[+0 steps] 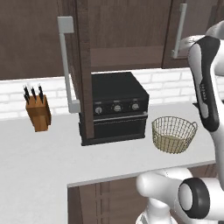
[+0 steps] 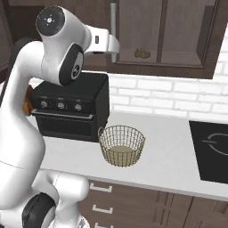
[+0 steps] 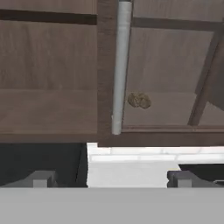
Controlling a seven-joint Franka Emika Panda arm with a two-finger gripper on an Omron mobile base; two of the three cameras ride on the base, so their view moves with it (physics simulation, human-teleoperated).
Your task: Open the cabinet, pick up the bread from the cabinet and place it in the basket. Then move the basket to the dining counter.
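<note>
White robot arm [image 2: 26, 133], dark joints, rising at the near edge of the scene.

Pincer [image 3: 111, 178]: seen in the hand view; two dark finger tips set wide apart, open, nothing between them; aimed at the cabinet front.

Counter [image 1: 39, 166]: white-grey worktop, white brick backsplash [image 2: 169, 100] behind.

Basket [image 2: 121, 145]: round, tan open wire mesh, upright on the counter just beside the oven, at its right in both base views; no bread inside.

Oven [image 1: 114, 107]: black countertop unit, three knobs on its front, standing under the cabinet.

Knife block [image 1: 38, 113]: wooden, dark-handled knives, on the counter well left of the oven.

Cooktop [image 2: 211, 149]: black, set in the counter, far right of the right base view.

Cabinet [image 2: 178, 31]: dark brown wooden wall unit; one door swung open, edge-on before the oven; long grey bar handle [image 3: 120, 65] vertical in the hand view.

Bread [image 3: 139, 100]: small brown mottled lump, resting on the brown shelf [image 3: 166, 107] inside the cabinet, just right of the bar handle in the hand view, well above the basket.
</note>
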